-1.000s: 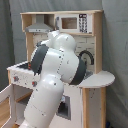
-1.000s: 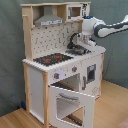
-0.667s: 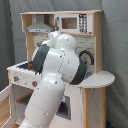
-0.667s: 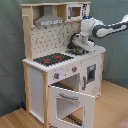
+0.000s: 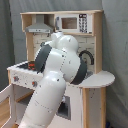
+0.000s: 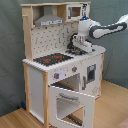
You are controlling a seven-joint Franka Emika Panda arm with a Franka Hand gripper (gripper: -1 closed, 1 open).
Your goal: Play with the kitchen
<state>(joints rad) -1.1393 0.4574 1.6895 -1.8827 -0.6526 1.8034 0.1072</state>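
The kitchen stands on a wooden floor in front of a grey curtain. It is tall, white with light wood edges. In the second exterior view the oven door hangs open, swung out sideways on its left edge, and I see through its window. Above it sits the black stovetop with red rings, and under the stovetop are small knobs on the front panel. A grey hood is at the top, and beside it a small microwave.

The arm comes in from the second exterior view's right and bends down over the sink side of the worktop. The claw is low there, just beside the black faucet, which shows better in the first exterior view. I cannot tell how far the claw is open, or whether it holds anything.

In the first exterior view the big white arm covers most of the kitchen front; the hood, the microwave and a rounded corner of the worktop are among what stays visible.
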